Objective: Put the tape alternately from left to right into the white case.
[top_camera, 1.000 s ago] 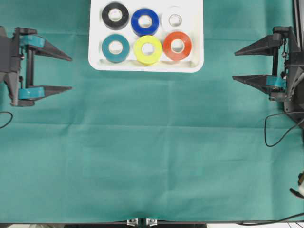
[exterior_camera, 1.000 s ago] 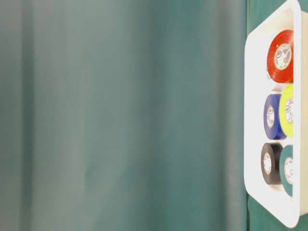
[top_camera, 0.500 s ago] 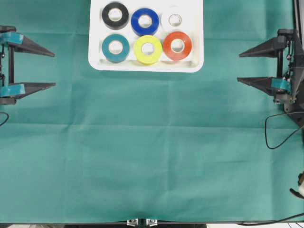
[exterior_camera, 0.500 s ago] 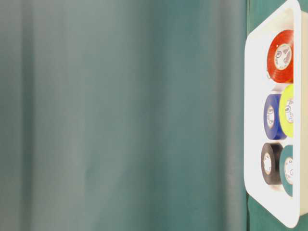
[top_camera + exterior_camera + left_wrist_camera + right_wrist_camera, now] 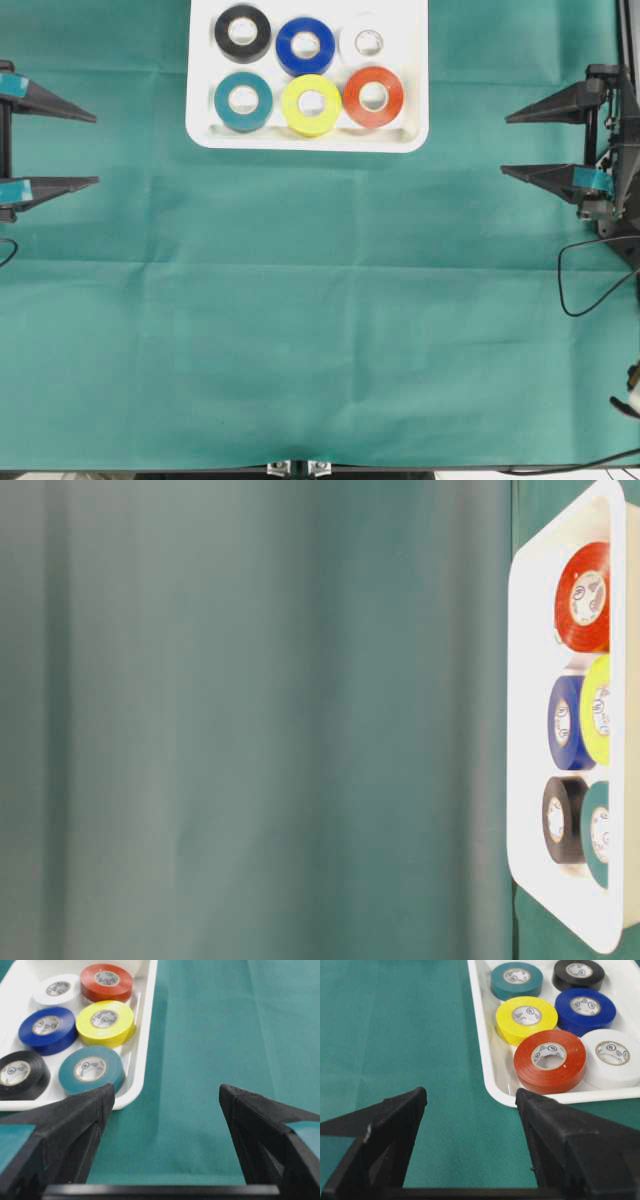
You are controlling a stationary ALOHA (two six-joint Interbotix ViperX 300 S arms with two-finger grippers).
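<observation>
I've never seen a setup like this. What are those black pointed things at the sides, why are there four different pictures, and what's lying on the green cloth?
The black pointed things are the two-fingered grippers of two robot arms: the left gripper and the right gripper. Both are open and hold nothing.

One picture looks straight down from overhead. One looks from table level and appears turned sideways. The other two come from cameras mounted on each arm's wrist, looking out between the fingers.

On the green cloth sits a shallow white plastic tray. In it lie six ring-shaped rolls of tape in two rows: black, blue and white at the back, teal, yellow and red-orange at the front. All six are already inside.
</observation>
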